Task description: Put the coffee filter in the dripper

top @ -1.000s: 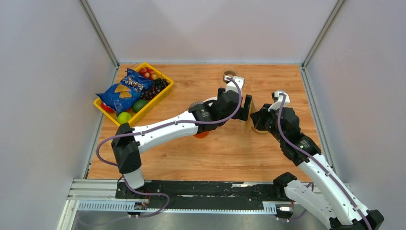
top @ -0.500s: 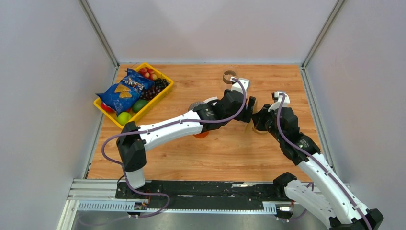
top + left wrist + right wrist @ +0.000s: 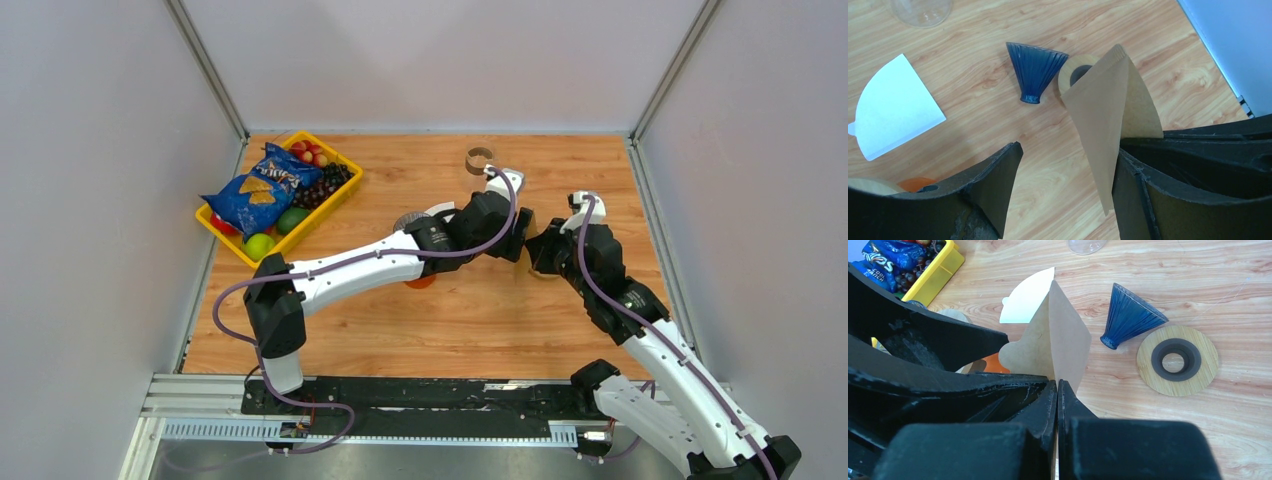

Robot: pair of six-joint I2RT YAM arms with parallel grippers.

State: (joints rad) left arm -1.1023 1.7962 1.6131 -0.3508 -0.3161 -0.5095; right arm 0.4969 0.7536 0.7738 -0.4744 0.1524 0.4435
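Over table (image 3: 450, 320) | left arm (image 3: 350, 265) outstretched, left claw (image 3: 1066, 150) wide | right claw (image 3: 1057, 382) pinches brown filter (image 3: 1058, 340)

You get bright, even light in every view; shadows on the desk (image 3: 470, 320) are soft and faint. In both wrist views the near black jaws blur, while the wood grain is sharp.

Toward the far left corner of my bench I see a yellow tray (image 3: 333, 203), set at a slant to the left edge. In it a blue chips bag (image 3: 262, 190) lies across dark grapes (image 3: 328, 184), with red fruits (image 3: 309, 152) at its far end and a lime (image 3: 259, 243) and an avocado (image 3: 292, 219) at its near end. A cardboard ring (image 3: 480, 157) sits by the far edge. Mid-bench I make out a grey-topped round container (image 3: 920, 10) and a small orange thing (image 3: 421, 282), only partly visible.
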